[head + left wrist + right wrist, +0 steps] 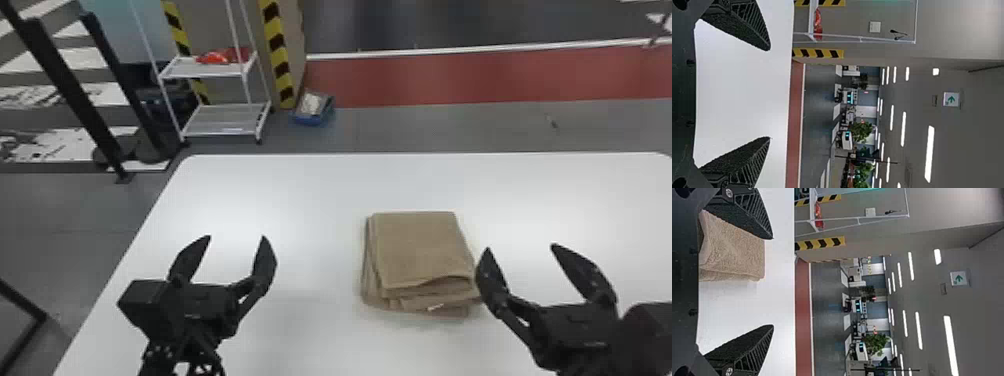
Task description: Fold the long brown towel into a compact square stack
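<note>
Where I look down from the head, the soft brown cloth towel (420,250) lies folded in a compact, roughly square stack on the smooth white counter (300,190), at about four o'clock from the middle of the head view. Its top face is fairly flat, while the layers beneath peek out unevenly along the nine o'clock side and the six o'clock edge, where a small white patch (435,306) shows.

Taking the stack as my clock centre, I have the black left gripper (236,237) over the counter at nine o'clock, well apart from the cloth, its two fingers spread wide. My matching black right gripper (521,246) is at three o'clock, its fingers also wide apart. The finger nearer the stack is right by its edge; I can't tell whether they touch.

Beyond the counter, I see a white open-shelved rack (215,120) at about eleven o'clock from the view's middle, with red items (220,56) on its upper shelf, and a blue bin (312,120) near twelve.
</note>
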